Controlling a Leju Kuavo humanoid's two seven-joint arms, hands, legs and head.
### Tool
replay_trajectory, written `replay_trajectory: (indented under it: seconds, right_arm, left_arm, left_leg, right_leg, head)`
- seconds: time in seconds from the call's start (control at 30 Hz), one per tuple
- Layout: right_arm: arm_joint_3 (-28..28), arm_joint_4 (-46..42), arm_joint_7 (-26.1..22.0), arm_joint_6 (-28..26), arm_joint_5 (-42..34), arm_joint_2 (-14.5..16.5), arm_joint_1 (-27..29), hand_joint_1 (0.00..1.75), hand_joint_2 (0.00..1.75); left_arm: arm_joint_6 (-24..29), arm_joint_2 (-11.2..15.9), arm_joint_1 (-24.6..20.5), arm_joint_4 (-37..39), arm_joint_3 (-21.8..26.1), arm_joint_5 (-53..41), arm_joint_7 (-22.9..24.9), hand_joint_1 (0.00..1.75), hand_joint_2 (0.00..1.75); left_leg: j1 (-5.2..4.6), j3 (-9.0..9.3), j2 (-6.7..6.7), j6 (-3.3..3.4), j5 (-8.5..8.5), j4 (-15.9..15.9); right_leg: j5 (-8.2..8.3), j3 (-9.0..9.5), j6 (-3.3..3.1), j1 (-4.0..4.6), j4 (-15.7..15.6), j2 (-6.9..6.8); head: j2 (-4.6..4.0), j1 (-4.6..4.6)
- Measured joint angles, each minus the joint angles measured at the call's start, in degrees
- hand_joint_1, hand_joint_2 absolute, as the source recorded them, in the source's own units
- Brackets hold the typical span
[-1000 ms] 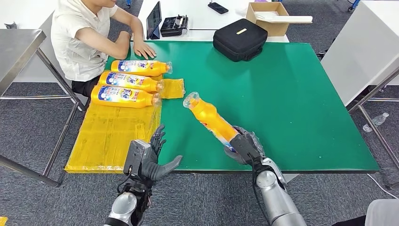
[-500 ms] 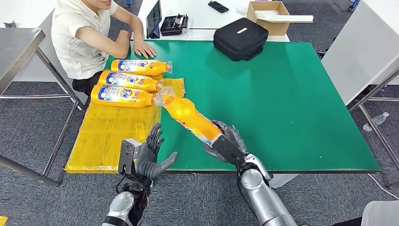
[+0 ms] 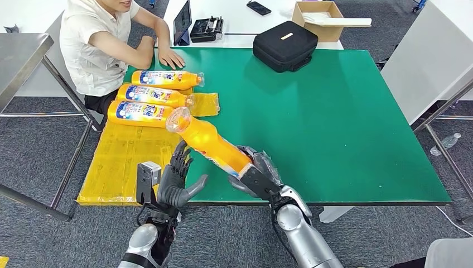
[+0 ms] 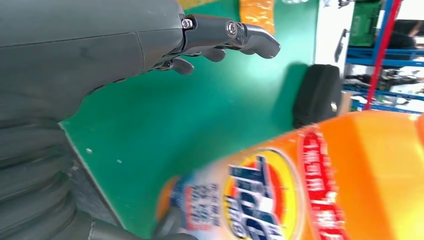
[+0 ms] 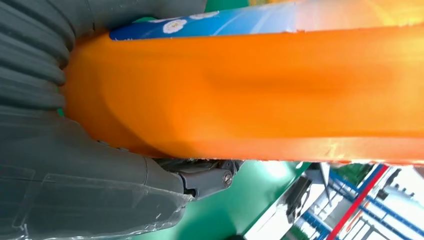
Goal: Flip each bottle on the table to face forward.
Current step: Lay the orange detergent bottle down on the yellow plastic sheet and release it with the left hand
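A: Yellow corrugated sheet (image 3: 131, 162), flat and ribbed, overhanging the near left corner of the green table (image 3: 346, 128). Why is it there?

B: Judged a staging mat. Three orange bottles (image 3: 149, 95) lie on its far end in a row, printed labels up, caps pointing towards the table's middle; they read as finished items. A person (image 3: 100, 39) sits just beyond them, one hand flat on the table edge.

A: Next item, nearer than the mat.

B: Left hand (image 3: 174, 180), dark plastic, palm turned towards the held bottle, fingers spread apart and holding nothing. It is likely poised to receive or steady the bottle.

A: And the bottle itself?

B: Held bottle (image 3: 209, 143), glossy orange plastic, smooth and waisted, with a clear cap. It is carried off the surface, tilted, cap end over the mat's inner edge close to the nearest laid bottle. The left wrist view shows its blue and yellow label (image 4: 255, 195).

A: Who holds it?

B: Right hand (image 3: 254, 176), fingers clamped round the bottle's base, at the table's near edge. Holding it by the base leaves the body free for turning, I judge.

A: Beyond that?

B: Black soft case (image 3: 284, 46) on the table's far side.
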Motion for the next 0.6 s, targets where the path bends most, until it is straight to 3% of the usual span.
replay_trajectory:
  seconds: [0.6]
  right_arm:
    - [1.86, 2.92, 1.15, -1.77, 0.10, 2.26, -1.28, 1.43, 1.75]
  left_arm:
    - [-5.70, -0.01, -0.03, -2.26, 0.28, 12.29, 1.47, 0.00, 1.75]
  left_leg:
    - [0.00, -0.03, -0.01, 0.00, 0.00, 0.00]
  right_leg:
    - [0.00, -0.01, 0.00, 0.00, 0.01, 0.00]
  head:
    - [0.00, 0.00]
